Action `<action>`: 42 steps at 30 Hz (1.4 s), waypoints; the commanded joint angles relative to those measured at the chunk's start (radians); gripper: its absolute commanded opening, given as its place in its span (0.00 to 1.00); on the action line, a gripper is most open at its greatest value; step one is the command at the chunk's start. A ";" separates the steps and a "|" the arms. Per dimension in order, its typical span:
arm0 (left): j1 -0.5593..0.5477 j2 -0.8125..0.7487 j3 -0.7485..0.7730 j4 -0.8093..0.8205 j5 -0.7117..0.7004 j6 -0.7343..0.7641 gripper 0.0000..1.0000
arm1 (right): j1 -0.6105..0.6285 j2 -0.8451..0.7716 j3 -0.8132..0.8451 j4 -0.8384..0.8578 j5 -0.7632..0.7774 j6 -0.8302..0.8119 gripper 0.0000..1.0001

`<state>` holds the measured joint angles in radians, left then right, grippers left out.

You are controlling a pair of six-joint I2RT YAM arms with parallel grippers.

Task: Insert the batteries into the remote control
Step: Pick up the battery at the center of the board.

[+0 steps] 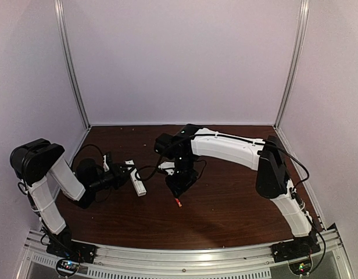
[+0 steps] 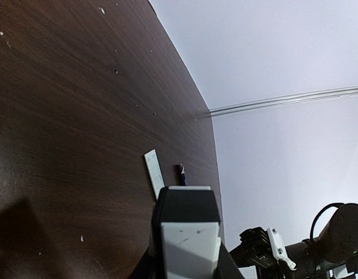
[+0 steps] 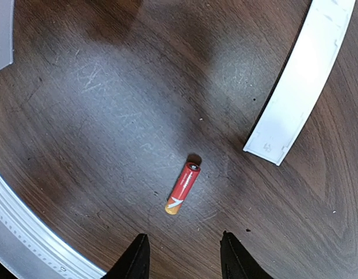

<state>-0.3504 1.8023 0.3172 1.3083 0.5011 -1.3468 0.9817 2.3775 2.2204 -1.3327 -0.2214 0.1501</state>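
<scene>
Beside the left claw (image 1: 121, 174), whose grip cannot be told, the white remote control (image 1: 138, 183) is seen, and a red-orange battery (image 3: 183, 188) with a white mark is laid flat on the desk (image 3: 80, 116) just ahead of the open right claw (image 3: 186, 256).

**Red-orange battery seen loose before spread fingers**

A red-orange battery (image 3: 182, 189) is seen lying flat on the dark wooden table (image 3: 97, 116), set at a slant, with its orange end turned toward the right gripper (image 3: 185, 258). The two dark fingertips (image 3: 137, 258) are held apart and nothing is touched by them. A long white plastic strip (image 3: 301, 81) is laid at the upper right, apart from the battery. A pale rail (image 3: 28, 232) is seen at the lower left.
</scene>
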 commanded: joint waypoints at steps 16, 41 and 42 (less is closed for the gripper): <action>0.007 -0.024 -0.032 0.381 0.014 0.032 0.00 | -0.004 0.204 0.161 -0.095 0.025 0.049 0.37; -0.003 -0.014 -0.002 0.380 0.036 -0.005 0.00 | -0.006 -0.101 -0.059 0.259 -0.014 -0.073 0.00; -0.006 -0.012 0.003 0.380 0.043 -0.013 0.00 | -0.006 -0.148 -0.106 0.335 -0.012 -0.101 0.00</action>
<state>-0.3508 1.7931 0.2974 1.3083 0.5117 -1.3346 0.9810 2.4092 2.2330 -1.2407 -0.2142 0.1596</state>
